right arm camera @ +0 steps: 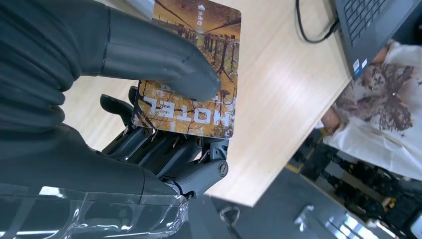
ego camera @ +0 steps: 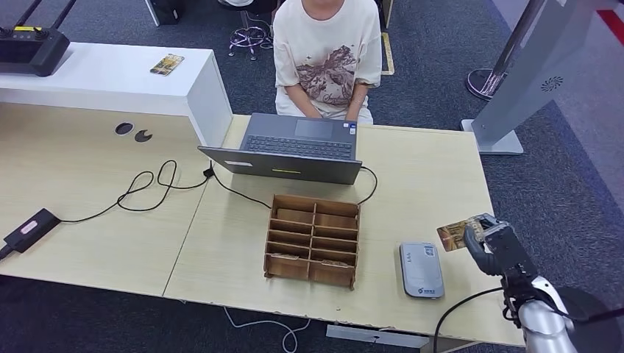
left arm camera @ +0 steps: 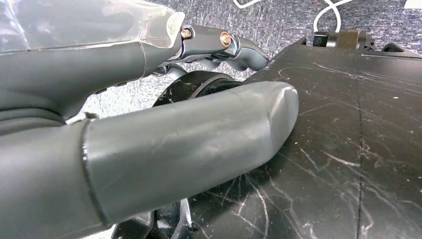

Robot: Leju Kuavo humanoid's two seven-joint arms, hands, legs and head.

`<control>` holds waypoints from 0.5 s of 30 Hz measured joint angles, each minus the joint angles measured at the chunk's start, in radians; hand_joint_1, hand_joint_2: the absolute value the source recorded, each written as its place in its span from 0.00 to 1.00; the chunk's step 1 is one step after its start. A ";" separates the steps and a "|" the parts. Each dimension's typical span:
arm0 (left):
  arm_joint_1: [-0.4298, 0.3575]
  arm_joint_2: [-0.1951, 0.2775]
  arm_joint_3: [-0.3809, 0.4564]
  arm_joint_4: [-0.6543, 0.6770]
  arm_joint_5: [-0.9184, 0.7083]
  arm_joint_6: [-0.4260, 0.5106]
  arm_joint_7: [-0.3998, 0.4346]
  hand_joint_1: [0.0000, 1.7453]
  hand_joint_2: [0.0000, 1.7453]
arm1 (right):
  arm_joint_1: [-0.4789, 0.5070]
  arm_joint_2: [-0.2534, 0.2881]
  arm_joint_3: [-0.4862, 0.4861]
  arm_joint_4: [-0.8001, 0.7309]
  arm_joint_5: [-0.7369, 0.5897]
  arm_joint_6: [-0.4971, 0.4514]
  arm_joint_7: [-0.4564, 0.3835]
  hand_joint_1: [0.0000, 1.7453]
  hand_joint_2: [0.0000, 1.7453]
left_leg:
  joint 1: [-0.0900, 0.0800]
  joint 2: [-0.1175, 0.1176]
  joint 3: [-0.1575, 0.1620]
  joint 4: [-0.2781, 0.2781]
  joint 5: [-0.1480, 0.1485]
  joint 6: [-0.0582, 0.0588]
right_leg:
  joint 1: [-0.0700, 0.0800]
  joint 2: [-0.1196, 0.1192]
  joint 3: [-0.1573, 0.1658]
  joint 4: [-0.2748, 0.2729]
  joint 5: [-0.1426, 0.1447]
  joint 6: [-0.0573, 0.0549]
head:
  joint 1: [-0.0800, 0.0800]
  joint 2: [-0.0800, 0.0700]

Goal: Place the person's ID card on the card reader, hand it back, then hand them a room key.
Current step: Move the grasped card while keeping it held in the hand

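My right hand (ego camera: 491, 246) holds a brown-and-gold card (ego camera: 455, 234) at the table's right edge, just right of the grey card reader (ego camera: 421, 269). The right wrist view shows the card (right arm camera: 199, 74) printed "HOTEL", pinched between the thumb (right arm camera: 159, 64) and the darker fingers beneath it. Nothing lies on the reader. The person (ego camera: 327, 55) sits across the table behind the laptop, both hands low by its far edge. My left hand (left arm camera: 149, 144) hangs low with its thumb and a finger stretched out and nothing in it.
An open laptop (ego camera: 294, 151) stands at the far middle of the table (ego camera: 427, 184), a wooden slotted organizer (ego camera: 313, 239) in front of it. Black cables (ego camera: 147, 187) trail left. A second card (ego camera: 167, 64) lies on the white counter (ego camera: 110, 70). A grey stand (ego camera: 515, 88) rises at the right.
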 joint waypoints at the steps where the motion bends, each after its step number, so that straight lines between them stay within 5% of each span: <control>1: 0.000 0.000 -0.002 0.000 0.000 0.000 0.000 0.00 0.00 | -0.007 -0.002 0.000 -0.007 0.030 -0.026 0.006 1.00 1.00 | 0.000 0.000 0.000 0.000 0.000 0.000 | 0.000 0.000 0.000 0.000 0.000 0.000 | 0.000 0.000; 15: -0.004 0.004 -0.023 0.000 0.000 0.000 -0.020 0.00 0.00 | -0.180 -0.009 0.067 -0.103 0.414 -0.253 -0.036 1.00 1.00 | 0.000 0.000 0.000 0.000 0.000 0.000 | 0.000 0.000 0.000 0.001 0.000 0.000 | 0.000 0.000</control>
